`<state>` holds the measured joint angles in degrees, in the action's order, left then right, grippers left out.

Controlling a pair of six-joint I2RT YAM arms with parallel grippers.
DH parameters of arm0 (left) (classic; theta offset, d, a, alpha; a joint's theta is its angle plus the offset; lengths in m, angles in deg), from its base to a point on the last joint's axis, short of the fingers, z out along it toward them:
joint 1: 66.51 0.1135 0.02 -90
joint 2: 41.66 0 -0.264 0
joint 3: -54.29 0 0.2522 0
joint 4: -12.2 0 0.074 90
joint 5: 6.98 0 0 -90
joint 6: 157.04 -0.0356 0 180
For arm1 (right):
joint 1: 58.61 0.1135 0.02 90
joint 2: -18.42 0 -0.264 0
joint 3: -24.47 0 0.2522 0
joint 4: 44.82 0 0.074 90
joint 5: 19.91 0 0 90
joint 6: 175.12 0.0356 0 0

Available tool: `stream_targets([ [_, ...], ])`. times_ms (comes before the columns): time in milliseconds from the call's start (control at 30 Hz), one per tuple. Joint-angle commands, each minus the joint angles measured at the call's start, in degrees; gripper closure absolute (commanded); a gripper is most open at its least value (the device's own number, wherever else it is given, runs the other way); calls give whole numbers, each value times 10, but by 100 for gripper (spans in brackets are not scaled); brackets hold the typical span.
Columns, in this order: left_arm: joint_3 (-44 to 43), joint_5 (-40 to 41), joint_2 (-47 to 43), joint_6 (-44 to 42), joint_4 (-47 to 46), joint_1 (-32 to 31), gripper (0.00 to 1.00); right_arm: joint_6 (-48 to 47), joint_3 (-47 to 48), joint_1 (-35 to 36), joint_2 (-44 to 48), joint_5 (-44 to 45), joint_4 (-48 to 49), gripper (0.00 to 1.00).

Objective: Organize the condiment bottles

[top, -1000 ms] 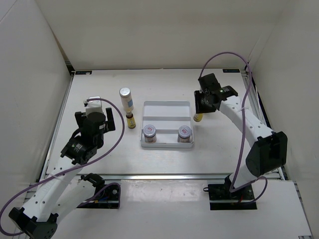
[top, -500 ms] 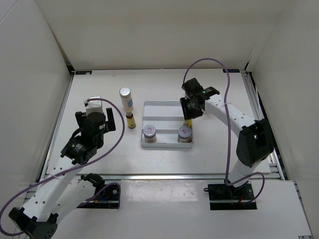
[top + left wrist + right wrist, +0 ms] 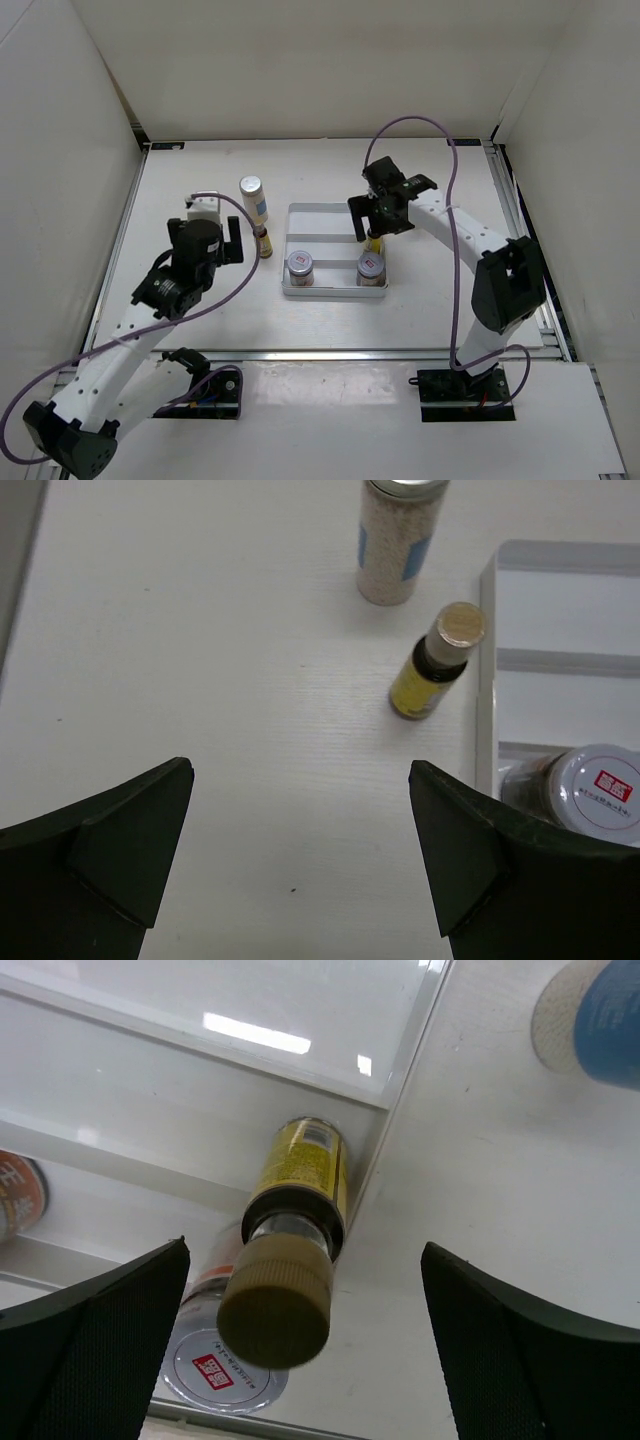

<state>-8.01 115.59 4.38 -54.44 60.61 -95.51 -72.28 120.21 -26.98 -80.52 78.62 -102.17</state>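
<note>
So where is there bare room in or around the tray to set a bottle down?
The tray's far compartment is bare; so is the middle one left of the amber bottle. Two jars take the near compartment. A white bottle and second amber bottle crowd its left wall outside.

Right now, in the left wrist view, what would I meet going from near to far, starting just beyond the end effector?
short jar → slim amber bottle → tall white bottle. The tray stretches along the whole depth on the right, so I leave it out of the order.
</note>
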Motion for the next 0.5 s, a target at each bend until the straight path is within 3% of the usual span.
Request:
stream_targets([
  [0,-5,-101,47,-13,-22,-2,0,-4,47,3,70,26,-18,0],
  [233,-102,-146,186,-4,-38,-2,0,-11,53,3,171,32,-42,0],
  [467,-118,-154,290,-4,-62,-2,0,7,3,3,244,4,-47,0],
])
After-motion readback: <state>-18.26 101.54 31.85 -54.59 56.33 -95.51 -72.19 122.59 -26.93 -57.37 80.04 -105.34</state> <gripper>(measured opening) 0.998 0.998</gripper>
